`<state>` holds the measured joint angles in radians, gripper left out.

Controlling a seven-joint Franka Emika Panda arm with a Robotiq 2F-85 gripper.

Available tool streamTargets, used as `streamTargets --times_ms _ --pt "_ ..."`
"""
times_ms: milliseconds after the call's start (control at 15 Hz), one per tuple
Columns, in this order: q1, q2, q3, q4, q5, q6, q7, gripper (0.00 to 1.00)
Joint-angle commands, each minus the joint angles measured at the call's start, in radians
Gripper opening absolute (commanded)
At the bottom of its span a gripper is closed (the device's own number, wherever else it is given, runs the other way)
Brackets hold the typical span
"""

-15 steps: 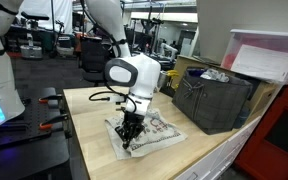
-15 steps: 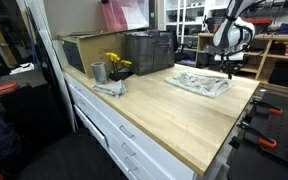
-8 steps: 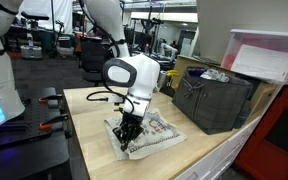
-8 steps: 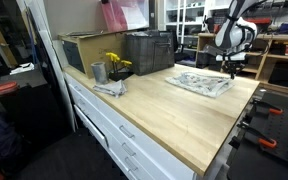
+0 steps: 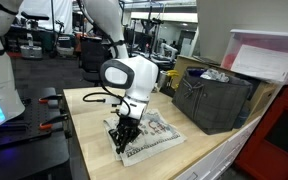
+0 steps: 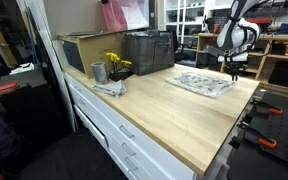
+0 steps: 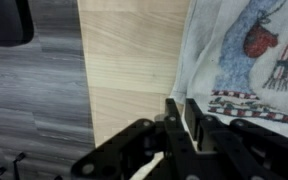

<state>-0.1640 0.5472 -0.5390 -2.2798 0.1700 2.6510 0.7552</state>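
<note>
**A:** Where's the gripper (image 5: 122, 141)?

**B:** Lower centre of an exterior view, down at the near edge of the cloth (image 5: 154, 132), which lies flat on the table (image 5: 89, 112). In an exterior view from farther off, it shows at the upper right (image 6: 234, 72), at the right-hand end of the cloth (image 6: 202, 83).

**A:** Is it pinching the cloth?

**B:** Can't tell. In the wrist view the fingers (image 7: 174, 118) stand close together at bottom centre with a thin slit between them, right at the cloth's edge. Whether fabric lies in that slit is too blurred to say.

**A:** And the cloth in that view?

**B:** It fills the upper right (image 7: 249, 50), printed in red and blue, with bare wood to its left.

**A:** Anything else about?

**B:** A black crate (image 5: 216, 100) right of the cloth, apart from it. Yellow flowers (image 6: 116, 63) and a cup (image 6: 98, 72) stand left of centre.
</note>
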Motion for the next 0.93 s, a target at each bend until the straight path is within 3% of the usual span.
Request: streamTargets --times_ms 0,467,867 --pt "0.000 -0.035 -0.008 -0.023 -0.019 0.000 0.034 0.48" --pt "0.032 -0.060 0.054 0.032 -0.021 -0.012 0.020 0.99" --pt "0.072 0.019 0.167 0.176 -0.013 -0.021 0.031 1.00"
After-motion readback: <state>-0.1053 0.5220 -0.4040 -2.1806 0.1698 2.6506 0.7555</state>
